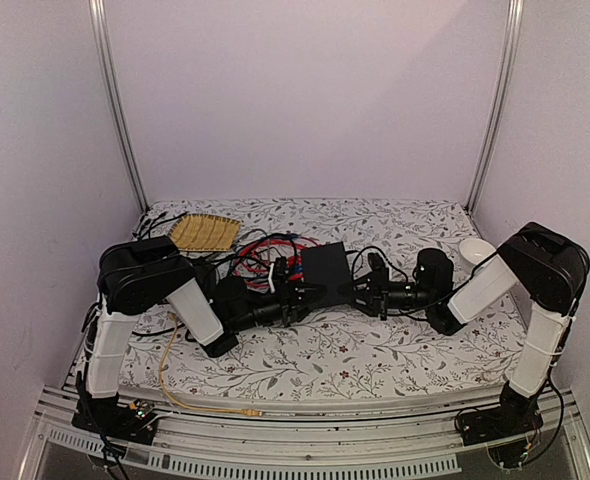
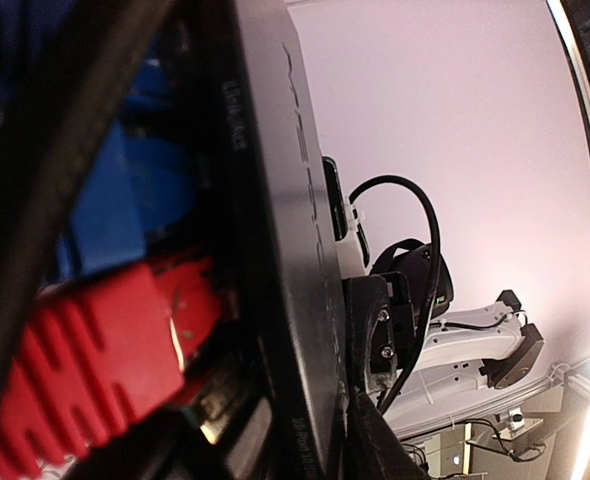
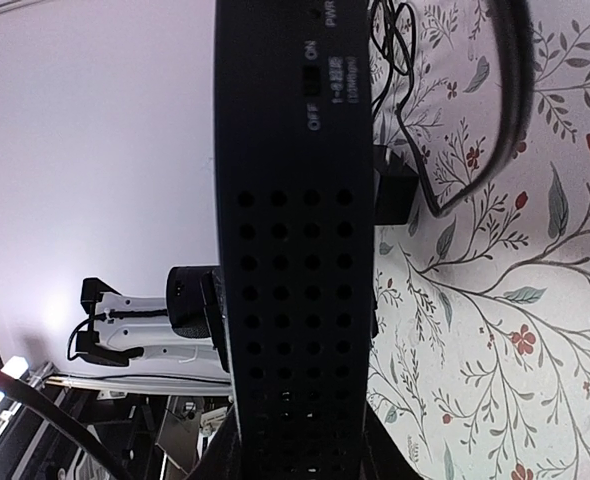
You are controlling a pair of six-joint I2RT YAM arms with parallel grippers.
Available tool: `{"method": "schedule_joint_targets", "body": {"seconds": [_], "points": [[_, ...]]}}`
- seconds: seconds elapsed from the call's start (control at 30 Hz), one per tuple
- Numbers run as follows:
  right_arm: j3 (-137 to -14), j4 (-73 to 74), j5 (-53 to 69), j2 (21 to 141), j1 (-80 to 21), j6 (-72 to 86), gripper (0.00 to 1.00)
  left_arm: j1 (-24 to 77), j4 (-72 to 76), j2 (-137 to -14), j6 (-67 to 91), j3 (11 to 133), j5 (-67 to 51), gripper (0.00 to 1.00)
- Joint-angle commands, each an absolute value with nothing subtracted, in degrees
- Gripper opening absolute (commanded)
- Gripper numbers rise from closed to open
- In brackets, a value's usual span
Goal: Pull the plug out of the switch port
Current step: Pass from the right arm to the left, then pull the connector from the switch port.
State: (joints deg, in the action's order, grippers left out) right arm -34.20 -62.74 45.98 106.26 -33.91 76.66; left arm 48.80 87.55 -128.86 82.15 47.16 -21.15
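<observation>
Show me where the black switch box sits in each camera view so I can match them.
Top external: the switch box lies near picture centre.
Left wrist: it is the dark slab running top to bottom, just left of centre.
Right wrist: it is the vented vertical slab at centre.
Shared landmark: the pale enclosure walls behind it.

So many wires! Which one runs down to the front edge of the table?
The yellow cable: it trails alone to the front edge of the table, while the red cables and blue cable bunch up against the black box.
</observation>
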Motion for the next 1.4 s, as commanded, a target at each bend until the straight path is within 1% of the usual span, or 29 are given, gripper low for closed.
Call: {"method": "schedule_joint_targets", "body": {"seconds": [0.0, 0.27, 0.37, 0.57, 0.8, 0.97, 1.1, 1.37], "points": [[-33.95, -73.40, 51.95, 105.33, -35.43, 75.79, 0.10, 48.17, 104.33, -126.52, 78.34, 48.01, -22.06, 0.00], [-33.18, -70.93, 51.40, 104.27, -35.24, 73.99, 0.18, 47.44, 104.33, -125.33, 77.58, 46.91, -22.15, 0.00], [-32.92, -68.83, 50.95, 103.38, -35.27, 72.49, 0.27, 47.09, 104.32, -124.91, 77.40, 46.58, -22.23, 0.00], [-32.34, -64.06, 49.88, 100.96, -35.22, 68.94, 0.35, 46.25, 104.32, -123.21, 76.92, 45.53, -22.55, 0.00], [-29.89, -60.36, 48.75, 97.51, -35.16, 66.00, 0.39, 45.11, 104.24, -121.95, 76.26, 44.00, -22.26, 0.00], [-29.16, -50.07, 46.77, 92.76, -35.17, 59.28, 0.44, 45.07, 103.40, -121.38, 74.83, 42.77, -21.54, 0.00], [-29.53, -46.44, 46.61, 91.53, -35.18, 55.70, 0.45, 45.09, 101.95, -121.24, 73.43, 42.91, -21.42, 0.00], [-27.42, -44.64, 43.90, 89.36, -34.90, 54.59, 0.45, 45.07, 100.17, -121.31, 72.19, 44.19, -23.71, 0.00]]}}
